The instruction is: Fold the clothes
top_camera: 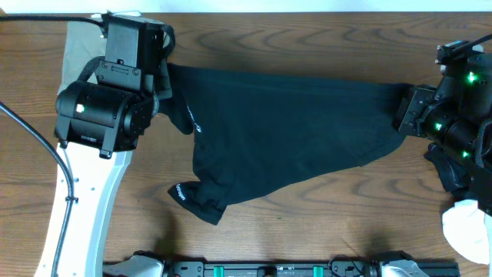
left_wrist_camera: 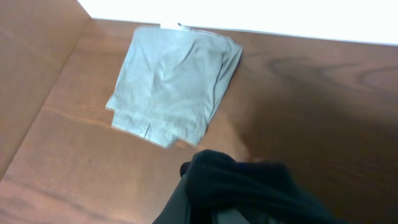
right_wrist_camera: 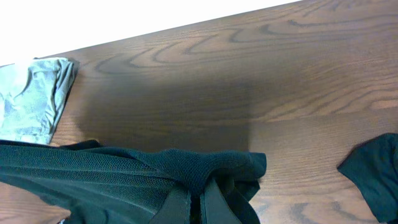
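Broad brown wood-grain table (top_camera: pixel 323 231) under everything. Across its middle, running left to right, the black shirt (top_camera: pixel 284 138), pulled taut along its far edge between the two arms, sagging toward the near side, one sleeve hanging down at near left. Whether any of it touches the table, impossible to tell from above. On the left, the left arm (top_camera: pixel 100 115), white below and black above, reaching from the near edge up to the shirt's left corner. At the right edge, the right arm (top_camera: pixel 453 115), black with small green lights, against the shirt's right corner. In the far left corner, flat on the table, a folded khaki garment (left_wrist_camera: pixel 174 81), partly hidden from above by the left arm, well apart from the shirt's hanging body. Near right, beside the right arm, a second black garment (top_camera: pixel 453 173) lying crumpled on the table, and just nearer than it a white bundle (top_camera: pixel 469 231) of unclear kind. Left pincer (left_wrist_camera: pixel 211 208) clenched on a bunched corner of the black shirt, fabric heaped over the fingers. Right pincer (right_wrist_camera: pixel 196 202) likewise clamped tight on a gathered fold of the shirt, cloth trailing away to the left. Smallest of all, white print on the shirt: one mark close to the left arm (top_camera: pixel 192 121), another on the hanging sleeve (top_camera: pixel 178 192), both too small to read.
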Robot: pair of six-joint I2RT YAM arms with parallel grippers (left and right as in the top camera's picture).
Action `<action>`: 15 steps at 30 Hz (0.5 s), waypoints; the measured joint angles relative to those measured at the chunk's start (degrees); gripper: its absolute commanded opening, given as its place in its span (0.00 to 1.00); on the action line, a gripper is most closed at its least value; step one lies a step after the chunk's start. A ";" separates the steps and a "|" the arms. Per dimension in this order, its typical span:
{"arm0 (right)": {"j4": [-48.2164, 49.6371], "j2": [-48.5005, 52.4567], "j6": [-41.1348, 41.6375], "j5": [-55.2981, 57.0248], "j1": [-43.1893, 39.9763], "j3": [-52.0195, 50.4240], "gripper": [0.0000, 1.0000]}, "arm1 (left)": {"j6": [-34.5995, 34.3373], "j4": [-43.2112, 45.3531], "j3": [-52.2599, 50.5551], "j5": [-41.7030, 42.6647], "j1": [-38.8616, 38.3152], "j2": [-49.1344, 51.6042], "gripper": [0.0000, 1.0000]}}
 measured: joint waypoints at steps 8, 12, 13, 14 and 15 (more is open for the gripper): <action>0.33 1.49 -0.48 -0.09 -0.55 0.02 0.01 | 2.60 7.41 0.31 -3.45 -0.02 -1.38 0.06; 0.79 3.63 -0.92 -0.87 -2.27 0.02 0.01 | 4.37 9.27 0.87 -4.66 -0.11 -3.45 0.06; 0.96 4.11 -0.98 -1.27 -2.62 0.02 0.01 | 5.11 9.77 0.96 -4.79 -0.11 -4.09 0.07; 1.20 4.46 -1.09 -1.60 -2.97 0.02 0.01 | 5.60 10.23 0.98 -4.85 -0.11 -4.61 0.10; 1.42 4.66 -1.16 -1.81 -3.17 0.02 0.01 | 6.19 10.40 1.05 -5.01 -0.11 -5.01 0.12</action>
